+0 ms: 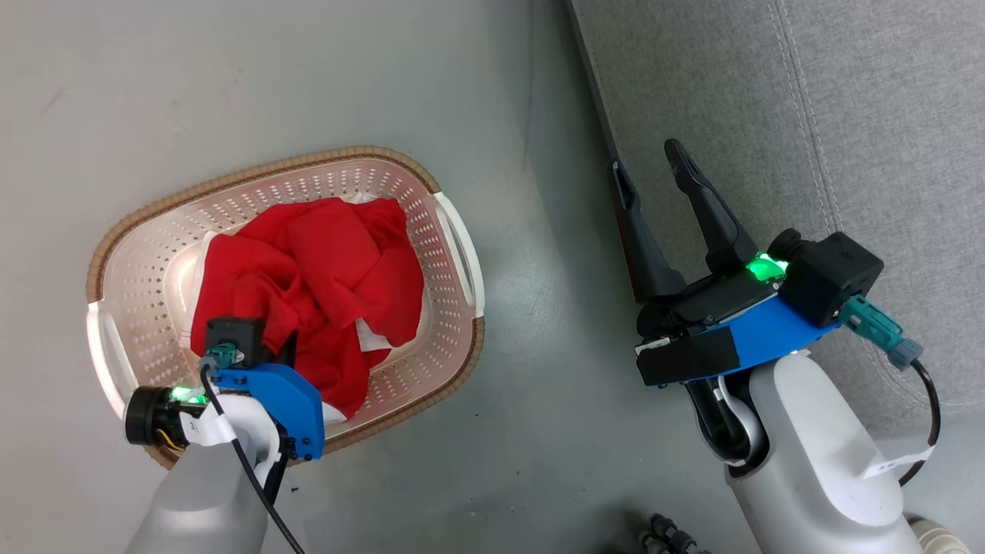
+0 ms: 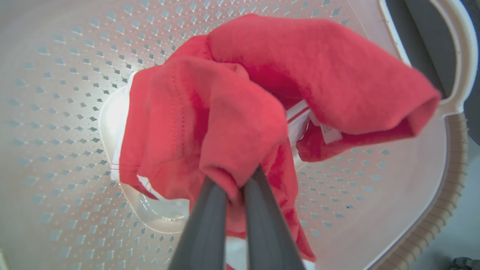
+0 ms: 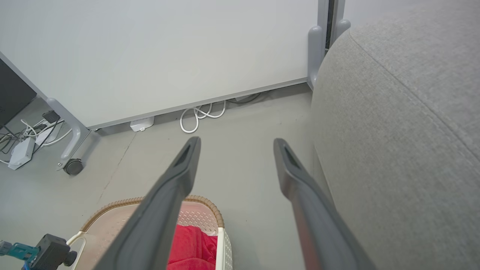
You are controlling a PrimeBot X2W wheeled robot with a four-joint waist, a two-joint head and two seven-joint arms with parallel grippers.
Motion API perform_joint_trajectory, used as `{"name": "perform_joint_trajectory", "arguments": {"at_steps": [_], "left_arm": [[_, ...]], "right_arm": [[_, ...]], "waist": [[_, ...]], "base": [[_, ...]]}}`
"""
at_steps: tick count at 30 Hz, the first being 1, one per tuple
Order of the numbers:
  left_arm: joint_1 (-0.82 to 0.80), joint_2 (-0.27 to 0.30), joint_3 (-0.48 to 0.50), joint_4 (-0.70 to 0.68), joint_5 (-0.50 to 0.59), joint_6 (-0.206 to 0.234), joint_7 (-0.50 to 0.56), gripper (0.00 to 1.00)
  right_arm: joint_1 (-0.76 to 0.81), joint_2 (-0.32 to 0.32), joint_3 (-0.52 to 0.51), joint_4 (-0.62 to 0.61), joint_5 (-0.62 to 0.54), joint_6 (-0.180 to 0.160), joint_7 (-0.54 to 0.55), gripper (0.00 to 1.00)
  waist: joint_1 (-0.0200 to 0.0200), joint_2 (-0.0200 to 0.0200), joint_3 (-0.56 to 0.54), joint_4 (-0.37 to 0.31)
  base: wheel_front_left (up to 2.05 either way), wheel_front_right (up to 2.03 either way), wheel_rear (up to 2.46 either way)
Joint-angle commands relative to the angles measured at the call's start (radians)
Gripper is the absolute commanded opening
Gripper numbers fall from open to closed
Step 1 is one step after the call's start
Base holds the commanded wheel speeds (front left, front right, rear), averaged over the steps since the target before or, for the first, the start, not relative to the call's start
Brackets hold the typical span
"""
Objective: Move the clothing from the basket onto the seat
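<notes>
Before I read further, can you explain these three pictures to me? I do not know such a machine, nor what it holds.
It is a two-armed robot. One picture looks down from its head; the others look along each arm's fingers. On the floor stands a basket with red clothing inside. The left gripper has pinched a fold of that clothing, seen close in the left wrist picture. The right gripper is open and holds nothing, hovering at the edge of the grey seat.

Even, bright indoor light; soft shadows on the floor (image 1: 539,431); the left wrist view is warped (edges bowed).
</notes>
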Motion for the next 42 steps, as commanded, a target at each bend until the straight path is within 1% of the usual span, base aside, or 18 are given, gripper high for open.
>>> {"name": "perform_joint_trajectory", "arguments": {"at_steps": [1, 5, 9, 17, 24, 29, 36, 42], "left_arm": [[-0.016, 0.001, -0.001, 0.002, -0.007, -0.006, -0.008, 0.0], [-0.007, -0.008, -0.009, 0.014, -0.014, -0.007, -0.014, 0.0], [0.008, -0.02, -0.015, 0.023, -0.025, -0.008, -0.019, 0.0], [0.042, -0.053, -0.047, 0.024, -0.042, -0.009, -0.034, 0.0], [0.093, -0.074, -0.125, -0.014, -0.089, -0.006, -0.036, 0.0], [0.137, -0.076, -0.201, -0.082, -0.138, -0.007, -0.04, 0.0], [0.161, -0.076, -0.286, -0.137, -0.199, -0.007, -0.042, 0.0], [0.144, -0.072, -0.337, -0.191, -0.23, -0.007, -0.042, 0.0]], "right_arm": [[-0.015, -0.003, -0.002, 0.003, -0.003, 0.0, -0.004, 1.0], [-0.012, -0.003, -0.007, 0.014, -0.014, 0.0, -0.004, 1.0], [-0.002, -0.003, -0.016, 0.035, -0.05, 0.0, -0.004, 1.0], [0.041, -0.003, -0.059, 0.13, -0.153, 0.0, -0.003, 1.0], [0.087, -0.003, -0.081, 0.224, -0.204, 0.0, -0.002, 1.0], [0.128, -0.003, -0.086, 0.271, -0.215, 0.0, 0.005, 1.0], [0.194, -0.003, -0.086, 0.288, -0.214, 0.0, 0.032, 1.0], [0.247, -0.003, -0.091, 0.274, -0.204, 0.0, 0.051, 1.0]], "waist": [[-0.0001, 0.0, -0.003, 0.002], [-0.0001, 0.0, -0.023, 0.009], [-0.0001, 0.0, -0.062, 0.022], [-0.0001, 0.0, -0.204, 0.065], [-0.0001, 0.0, -0.361, 0.11], [-0.0001, 0.0, -0.471, 0.143], [-0.0001, 0.0, -0.595, 0.189], [-0.0001, 0.0, -0.668, 0.223]], "base": [[0.0, 0.0, 0.0], [0.0, 0.0, 0.0], [0.0, 0.0, 0.0], [0.0, 0.0, 0.0], [0.0, 0.0, 0.0], [0.0, 0.0, 0.0], [0.0, 0.0, 0.0], [0.0, 0.0, 0.0]]}}
